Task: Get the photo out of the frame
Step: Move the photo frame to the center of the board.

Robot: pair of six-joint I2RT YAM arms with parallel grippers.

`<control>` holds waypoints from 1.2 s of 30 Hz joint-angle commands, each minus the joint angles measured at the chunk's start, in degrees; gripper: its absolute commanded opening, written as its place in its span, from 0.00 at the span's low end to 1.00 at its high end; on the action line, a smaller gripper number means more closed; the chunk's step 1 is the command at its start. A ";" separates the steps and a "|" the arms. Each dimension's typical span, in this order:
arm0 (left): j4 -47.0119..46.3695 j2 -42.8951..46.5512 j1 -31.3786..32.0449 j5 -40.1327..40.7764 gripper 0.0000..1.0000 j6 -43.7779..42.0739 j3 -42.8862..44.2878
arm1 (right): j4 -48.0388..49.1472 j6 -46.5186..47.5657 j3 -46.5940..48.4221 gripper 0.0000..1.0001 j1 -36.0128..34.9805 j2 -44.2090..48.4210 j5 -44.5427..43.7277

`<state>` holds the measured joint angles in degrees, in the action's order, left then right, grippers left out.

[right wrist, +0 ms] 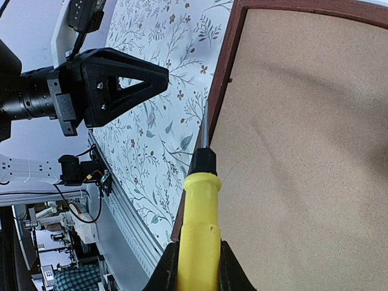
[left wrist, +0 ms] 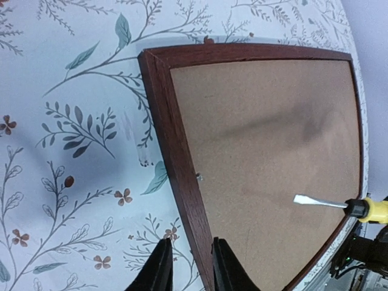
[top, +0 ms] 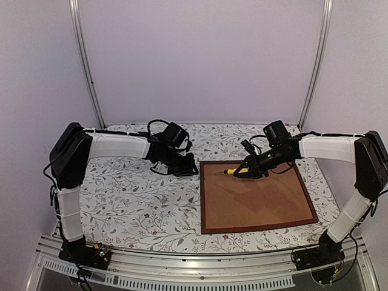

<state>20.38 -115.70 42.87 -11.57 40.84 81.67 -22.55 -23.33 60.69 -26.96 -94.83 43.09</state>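
Observation:
The frame (top: 202,200), dark reddish-brown wood, lies face down on the floral tablecloth with its plain brown backing board (top: 257,197) up. The photo is hidden. My left gripper (left wrist: 191,254) hangs over the frame's left rail (left wrist: 176,157) near its far corner. Its jaws stand a little apart with nothing between them, one fingertip over the cloth and the other by the rail's inner edge. My right gripper (right wrist: 197,267) is shut on a yellow-handled screwdriver (right wrist: 200,212). The blade points toward the left rail (right wrist: 221,73), just above the board (right wrist: 303,151).
A small metal tab (left wrist: 199,177) sticks out of the left rail's inner edge onto the board. The screwdriver's flat tip (left wrist: 315,200) hovers over the board near the left rail. The left arm's black gripper (right wrist: 115,82) sits close beside the blade. Metal posts stand at the back corners.

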 commanded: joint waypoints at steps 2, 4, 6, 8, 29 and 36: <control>-7.42 6.39 -5.24 -7.95 0.28 0.02 -6.92 | 2.75 1.49 3.04 0.00 0.15 -2.69 3.35; -9.29 7.18 -6.82 -10.96 0.29 0.16 -8.86 | 2.47 1.56 4.01 0.00 0.17 -4.29 2.42; -9.63 6.53 -7.56 -12.46 0.30 -0.70 -8.80 | 2.51 1.62 4.66 0.00 0.40 -5.46 2.29; -8.08 4.57 -7.71 -12.97 0.30 -1.89 -7.06 | 2.42 1.61 5.31 0.00 0.87 -7.03 2.88; 3.59 -16.61 -3.09 -0.46 0.44 -8.41 17.76 | -2.40 1.39 7.17 0.00 2.15 -9.90 0.24; 11.69 -20.79 0.08 7.18 0.41 -9.36 24.35 | -4.87 0.33 5.06 0.00 2.20 -2.97 -2.91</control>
<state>25.67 -134.78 41.21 -9.91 32.82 104.01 -25.61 -22.28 66.72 -25.12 -103.18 42.48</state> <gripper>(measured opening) 0.424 0.174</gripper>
